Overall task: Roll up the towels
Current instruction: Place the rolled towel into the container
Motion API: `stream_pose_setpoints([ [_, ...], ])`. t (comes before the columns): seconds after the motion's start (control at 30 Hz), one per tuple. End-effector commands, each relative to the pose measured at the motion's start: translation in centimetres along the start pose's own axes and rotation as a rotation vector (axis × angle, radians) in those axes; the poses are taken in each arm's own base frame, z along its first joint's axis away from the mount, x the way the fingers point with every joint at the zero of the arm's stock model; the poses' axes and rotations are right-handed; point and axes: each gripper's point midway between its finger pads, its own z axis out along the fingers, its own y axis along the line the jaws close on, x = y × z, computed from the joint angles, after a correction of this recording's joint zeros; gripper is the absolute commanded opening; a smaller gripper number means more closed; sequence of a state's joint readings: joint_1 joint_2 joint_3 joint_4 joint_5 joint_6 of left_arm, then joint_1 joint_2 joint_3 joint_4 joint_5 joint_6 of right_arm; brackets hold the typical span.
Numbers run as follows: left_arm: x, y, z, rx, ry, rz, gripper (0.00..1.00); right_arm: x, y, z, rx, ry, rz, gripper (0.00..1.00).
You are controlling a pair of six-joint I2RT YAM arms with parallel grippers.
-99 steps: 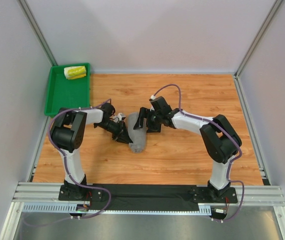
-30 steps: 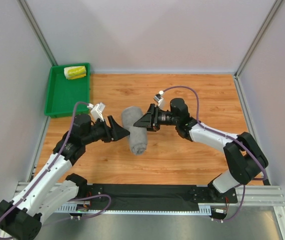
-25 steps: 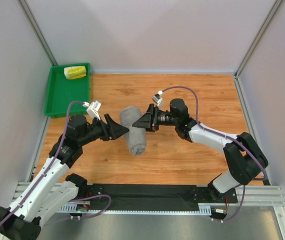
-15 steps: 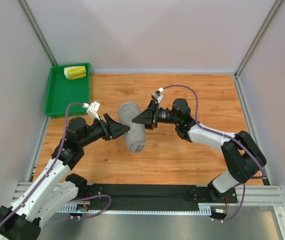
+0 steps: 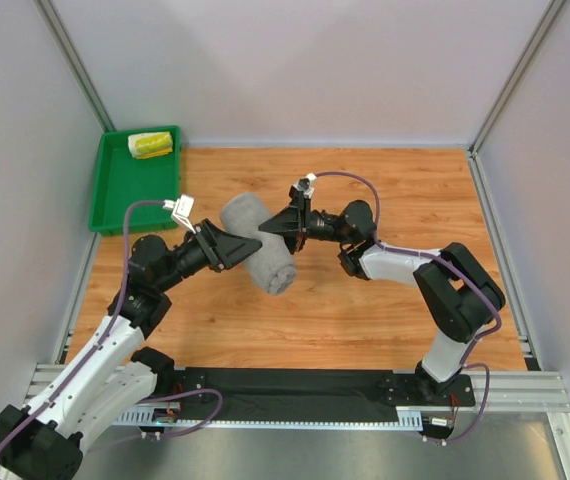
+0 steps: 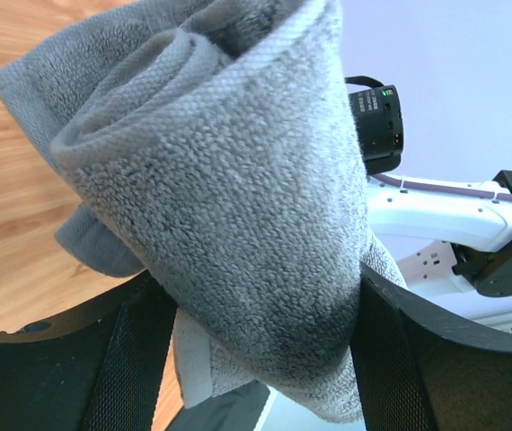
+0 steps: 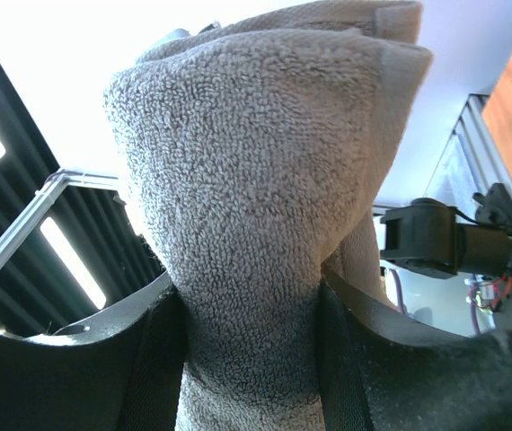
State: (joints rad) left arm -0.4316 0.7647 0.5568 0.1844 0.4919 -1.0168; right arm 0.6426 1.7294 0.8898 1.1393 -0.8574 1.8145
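Left wrist: grey towel tightly rolled.

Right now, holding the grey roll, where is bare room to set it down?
Free: the green tray floor nearer than the printed towel; bare table far right, beyond the right arm; the near strip in front of the grey towel. Crowded: the centre, where left gripper and right gripper clamp it.

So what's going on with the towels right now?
Both arms hold the rolled grey towel between them. The left fingers and right fingers pinch it from opposite sides, and it looks raised off the table. The smaller yellow-printed towel already lies rolled in the green tray at the far left corner.
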Motion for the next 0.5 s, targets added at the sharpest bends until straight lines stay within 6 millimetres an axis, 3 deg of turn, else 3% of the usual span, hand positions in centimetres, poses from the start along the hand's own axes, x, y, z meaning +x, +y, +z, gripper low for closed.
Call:
stream_pose_setpoints([
  [0.0, 3.7, 5.5, -0.8, -0.194, 0.115, -0.026, 0.77, 6.5, 12.1, 0.6, -0.376, 0.184, -0.279, 0.00],
  [0.17, 4.7, 7.6, -2.4, -0.331, 0.153, -0.019, 0.77, 7.8, 15.5, 0.4, -0.432, 0.217, -0.352, 0.00],
  [0.23, 4.8, 7.5, -2.5, -0.335, 0.169, -0.020, 0.78, 8.1, 16.0, 0.4, -0.433, 0.216, -0.367, 0.00],
  [0.27, 5.1, 7.7, -2.5, -0.346, 0.185, -0.030, 0.89, 8.2, 16.5, 0.3, -0.445, 0.211, -0.378, 0.00],
  [0.47, 5.8, 7.2, -1.7, -0.267, 0.207, -0.064, 0.87, 8.9, 18.2, -0.1, -0.512, 0.198, -0.418, 0.00],
])
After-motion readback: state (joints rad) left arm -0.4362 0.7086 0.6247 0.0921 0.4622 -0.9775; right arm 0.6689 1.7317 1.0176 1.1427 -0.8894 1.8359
